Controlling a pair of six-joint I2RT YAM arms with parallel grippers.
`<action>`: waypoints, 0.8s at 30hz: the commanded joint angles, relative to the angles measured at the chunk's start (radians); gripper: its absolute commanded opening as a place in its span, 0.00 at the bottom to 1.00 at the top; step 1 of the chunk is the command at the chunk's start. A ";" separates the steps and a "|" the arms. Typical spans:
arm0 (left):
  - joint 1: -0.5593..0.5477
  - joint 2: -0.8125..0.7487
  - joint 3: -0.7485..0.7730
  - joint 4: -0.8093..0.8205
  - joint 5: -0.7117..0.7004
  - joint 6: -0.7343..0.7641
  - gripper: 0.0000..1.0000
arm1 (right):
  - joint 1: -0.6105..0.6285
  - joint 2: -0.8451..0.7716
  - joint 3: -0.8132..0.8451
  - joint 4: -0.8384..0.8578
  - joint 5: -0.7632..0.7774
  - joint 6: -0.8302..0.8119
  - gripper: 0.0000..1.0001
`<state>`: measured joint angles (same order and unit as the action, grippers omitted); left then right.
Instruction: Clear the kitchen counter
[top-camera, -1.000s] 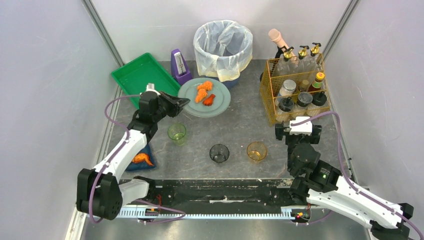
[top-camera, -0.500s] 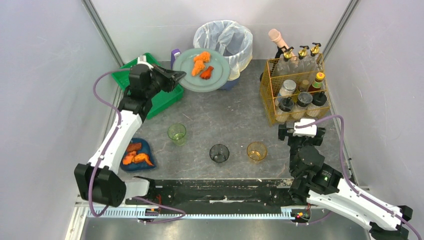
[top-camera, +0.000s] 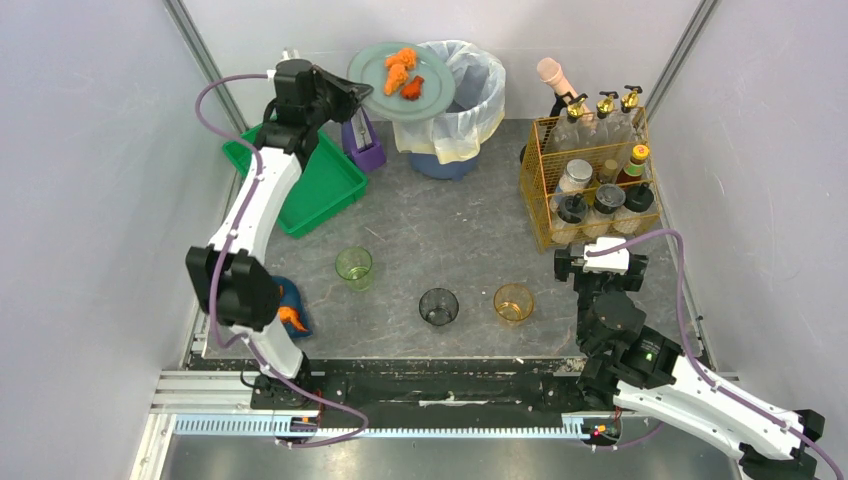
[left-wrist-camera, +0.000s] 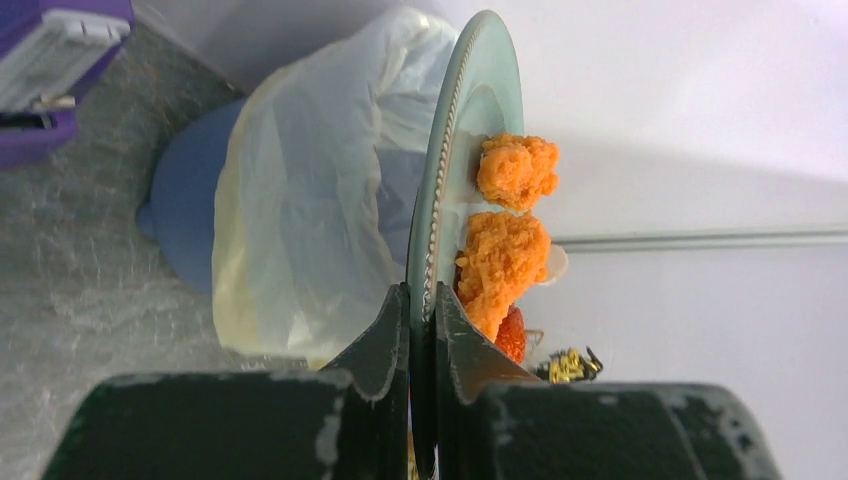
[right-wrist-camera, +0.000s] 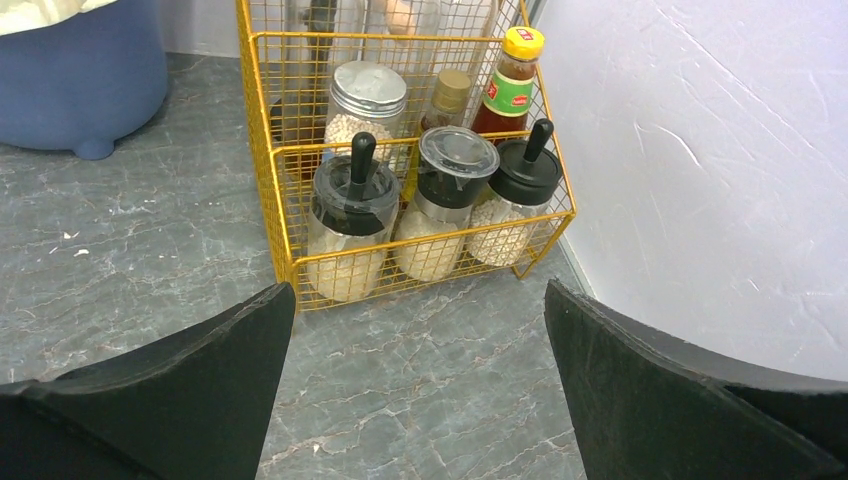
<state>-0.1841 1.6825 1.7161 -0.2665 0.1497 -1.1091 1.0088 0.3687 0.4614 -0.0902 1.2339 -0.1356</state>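
Grey counter beneath me; my left gripper pinches the plate rim above the bin at twelve o'clock, and my right gripper gapes wide at four.

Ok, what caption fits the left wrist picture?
Left hand pinches a plate of orange food near the lined bin.

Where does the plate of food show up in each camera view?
Top external: plate at top centre, overlapping the bin's left rim.
Left wrist: plate at centre, edge-on, clamped in the left gripper.
Right wrist: not in view.
Shared landmark: the bin, seen in all three.
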 joint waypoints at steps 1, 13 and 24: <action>0.008 0.090 0.220 0.139 -0.042 -0.001 0.02 | 0.003 0.009 -0.012 0.033 0.003 -0.010 0.98; -0.042 0.328 0.484 0.200 -0.135 0.403 0.02 | 0.004 0.042 -0.021 0.033 0.008 -0.031 0.98; -0.153 0.354 0.557 0.262 -0.193 0.856 0.02 | 0.003 0.046 -0.024 0.036 0.008 -0.039 0.98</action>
<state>-0.2970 2.0693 2.1620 -0.2283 -0.0193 -0.4725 1.0088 0.4103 0.4389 -0.0837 1.2316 -0.1688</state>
